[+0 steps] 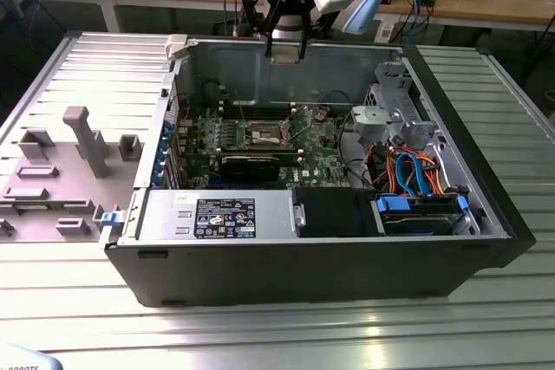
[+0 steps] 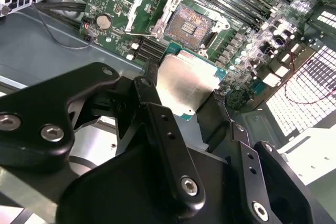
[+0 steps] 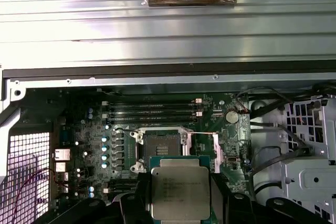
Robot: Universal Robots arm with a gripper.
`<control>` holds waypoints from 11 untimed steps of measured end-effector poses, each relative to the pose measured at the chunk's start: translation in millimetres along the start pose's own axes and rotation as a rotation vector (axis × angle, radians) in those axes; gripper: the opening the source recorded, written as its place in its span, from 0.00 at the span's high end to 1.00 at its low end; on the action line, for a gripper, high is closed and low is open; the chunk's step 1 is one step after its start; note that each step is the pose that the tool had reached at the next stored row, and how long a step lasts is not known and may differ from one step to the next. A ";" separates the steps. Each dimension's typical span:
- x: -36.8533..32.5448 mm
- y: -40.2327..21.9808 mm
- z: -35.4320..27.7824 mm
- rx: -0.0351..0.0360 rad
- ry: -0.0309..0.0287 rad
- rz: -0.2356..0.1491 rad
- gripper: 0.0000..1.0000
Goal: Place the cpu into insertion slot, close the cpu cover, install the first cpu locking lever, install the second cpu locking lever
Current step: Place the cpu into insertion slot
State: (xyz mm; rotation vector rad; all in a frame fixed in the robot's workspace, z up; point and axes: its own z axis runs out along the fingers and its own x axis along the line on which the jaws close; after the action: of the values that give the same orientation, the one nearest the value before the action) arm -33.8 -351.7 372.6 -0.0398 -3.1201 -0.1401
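tool (image 1: 286, 48): clenched on chip (image 2: 186, 83) | chip: held apart from empty socket (image 2: 188, 22) | cover (image 2: 137, 8): flipped open

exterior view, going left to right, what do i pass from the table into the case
grey jig → insertion slot → drive cage

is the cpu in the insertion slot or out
Out: the cpu is held between the jaws, apart from the bare insertion slot.
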 end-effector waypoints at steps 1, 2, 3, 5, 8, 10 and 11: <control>0.1 -0.4 0.0 -0.0002 0.0000 0.000 0.46; 0.1 -0.4 0.0 -0.0001 -0.0001 0.002 0.46; 0.0 -0.5 0.0 -0.0002 -0.0011 0.013 0.46; 0.0 -0.5 0.1 -0.0008 -0.0039 0.044 0.46; 0.0 -0.5 0.2 -0.0017 -0.0079 0.090 0.46; 0.0 -0.5 0.2 -0.0021 -0.0100 0.113 0.46; 0.0 -0.5 0.3 -0.0023 -0.0109 0.122 0.46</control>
State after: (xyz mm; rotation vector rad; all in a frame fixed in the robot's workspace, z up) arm -33.9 -352.2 372.3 -0.2316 -3.1171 -0.1417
